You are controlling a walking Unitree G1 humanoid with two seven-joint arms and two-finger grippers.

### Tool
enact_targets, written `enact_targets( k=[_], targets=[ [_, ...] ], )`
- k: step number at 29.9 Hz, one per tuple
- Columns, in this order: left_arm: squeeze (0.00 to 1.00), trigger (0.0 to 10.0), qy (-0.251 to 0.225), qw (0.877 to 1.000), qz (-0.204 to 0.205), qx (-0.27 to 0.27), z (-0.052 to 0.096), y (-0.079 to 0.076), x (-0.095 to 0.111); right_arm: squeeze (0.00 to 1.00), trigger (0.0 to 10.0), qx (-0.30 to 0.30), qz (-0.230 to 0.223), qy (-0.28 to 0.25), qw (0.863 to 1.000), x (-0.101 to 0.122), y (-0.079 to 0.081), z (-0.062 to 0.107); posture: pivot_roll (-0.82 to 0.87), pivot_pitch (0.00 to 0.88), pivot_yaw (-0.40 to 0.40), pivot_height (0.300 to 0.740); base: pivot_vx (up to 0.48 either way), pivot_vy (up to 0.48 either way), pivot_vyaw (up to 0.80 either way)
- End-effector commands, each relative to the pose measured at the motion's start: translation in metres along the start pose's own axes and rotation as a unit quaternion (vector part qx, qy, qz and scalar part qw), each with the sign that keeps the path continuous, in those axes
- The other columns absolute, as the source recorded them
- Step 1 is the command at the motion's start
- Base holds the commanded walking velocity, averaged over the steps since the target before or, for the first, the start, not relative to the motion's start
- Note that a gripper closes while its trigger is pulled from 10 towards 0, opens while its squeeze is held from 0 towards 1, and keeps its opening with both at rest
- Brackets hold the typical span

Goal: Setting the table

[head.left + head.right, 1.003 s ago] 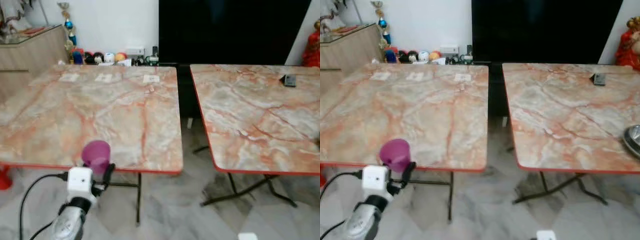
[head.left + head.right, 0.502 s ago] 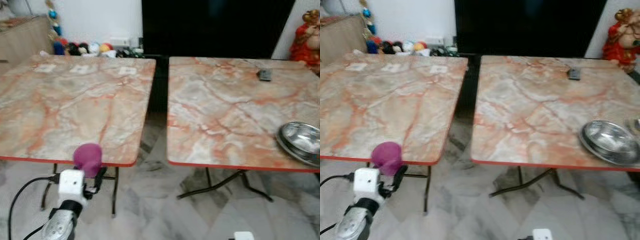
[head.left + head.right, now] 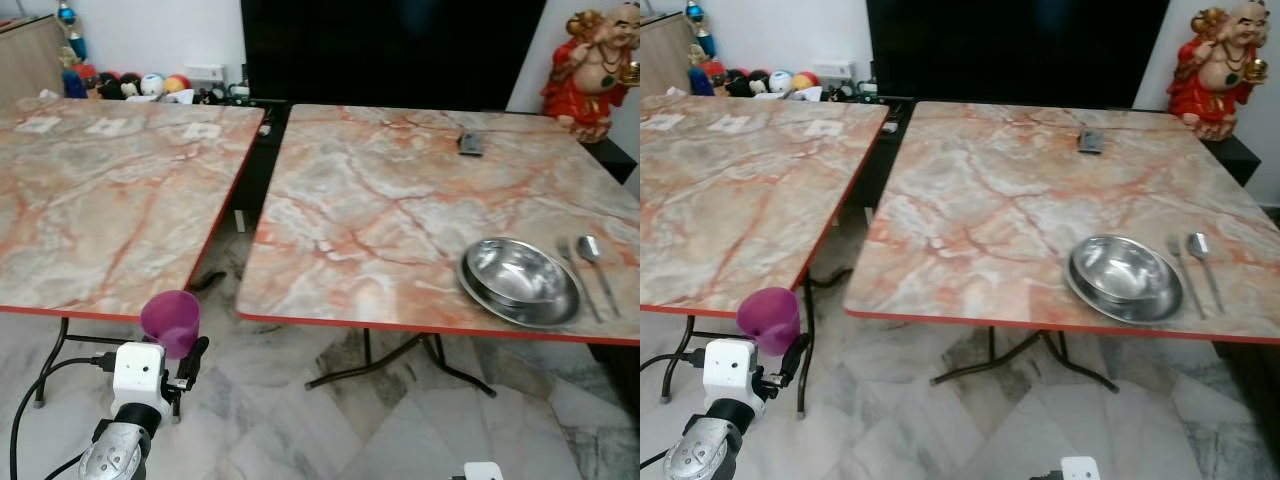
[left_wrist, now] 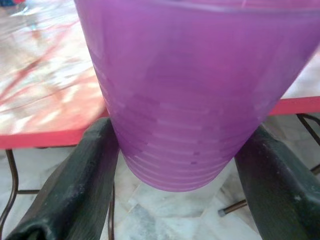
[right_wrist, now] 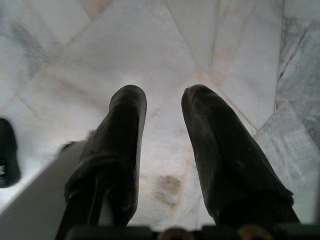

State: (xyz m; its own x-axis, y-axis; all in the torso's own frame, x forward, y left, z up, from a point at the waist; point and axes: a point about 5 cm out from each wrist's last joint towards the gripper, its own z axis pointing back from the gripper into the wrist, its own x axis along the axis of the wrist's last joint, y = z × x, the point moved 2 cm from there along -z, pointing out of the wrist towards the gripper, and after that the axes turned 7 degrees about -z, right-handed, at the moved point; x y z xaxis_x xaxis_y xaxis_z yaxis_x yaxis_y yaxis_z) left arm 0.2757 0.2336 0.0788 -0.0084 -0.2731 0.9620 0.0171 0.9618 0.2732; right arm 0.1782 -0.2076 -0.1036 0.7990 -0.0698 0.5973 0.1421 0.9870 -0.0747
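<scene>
Two folding tables with glossy pink-veined marble tops stand on a pale marble floor (image 3: pixel 300 420). On the right-hand surface (image 3: pixel 380 210) sits a shallow, round steel bowl (image 3: pixel 518 279), nothing in it, with a fork (image 3: pixel 577 272) and spoon (image 3: pixel 597 262) just beside it. Low at the left, the left gripper (image 3: pixel 178 352) has its jaws clamped on a ribbed, translucent purple plastic cup (image 3: pixel 170 320). The right gripper (image 5: pixel 162 107) hangs over the floor, jaws slightly parted, holding nothing.

Now in view: steel bowl (image 3: pixel 519 281), fork (image 3: pixel 578 277) (spoon (image 3: pixel 596 267) alongside).
</scene>
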Motion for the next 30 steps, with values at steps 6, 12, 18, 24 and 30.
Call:
enact_targets(
  k=[6, 12, 18, 24, 30],
  targets=[
    [0.00, 10.0, -0.003, 1.000, -0.003, -0.003, -0.0010, -0.0017, 0.0032, 0.00, 10.0, -0.007, -0.002, 0.006, 1.000, -0.0044, -0.0057, 0.0011, 0.03, 0.070, 0.016, 0.740, 0.000, -0.417, 0.00],
    [0.00, 10.0, -0.004, 1.000, -0.002, -0.004, -0.0017, -0.0020, 0.0037, 0.00, 10.0, -0.008, -0.003, 0.005, 1.000, -0.0040, -0.0058, 0.0010, 0.03, 0.073, 0.015, 0.740, 0.000, -0.419, 0.00],
    [0.00, 10.0, -0.004, 1.000, -0.001, -0.003, -0.0015, -0.0026, 0.0041, 0.00, 10.0, -0.007, -0.001, 0.005, 1.000, -0.0038, -0.0063, 0.0010, 0.03, 0.075, 0.012, 0.740, 0.000, -0.417, 0.00],
    [0.00, 10.0, -0.003, 1.000, 0.000, -0.001, -0.0009, -0.0028, 0.0037, 0.00, 10.0, -0.007, 0.000, 0.005, 1.000, -0.0041, -0.0069, 0.0011, 0.03, 0.077, 0.009, 0.740, 0.000, -0.256, 0.00],
    [0.00, 10.0, 0.000, 1.000, 0.007, -0.002, -0.0012, -0.0038, 0.0028, 0.00, 10.0, -0.006, 0.001, 0.006, 1.000, -0.0043, -0.0072, 0.0012, 0.03, 0.077, 0.008, 0.740, 0.000, 0.000, 0.00]
  ],
)
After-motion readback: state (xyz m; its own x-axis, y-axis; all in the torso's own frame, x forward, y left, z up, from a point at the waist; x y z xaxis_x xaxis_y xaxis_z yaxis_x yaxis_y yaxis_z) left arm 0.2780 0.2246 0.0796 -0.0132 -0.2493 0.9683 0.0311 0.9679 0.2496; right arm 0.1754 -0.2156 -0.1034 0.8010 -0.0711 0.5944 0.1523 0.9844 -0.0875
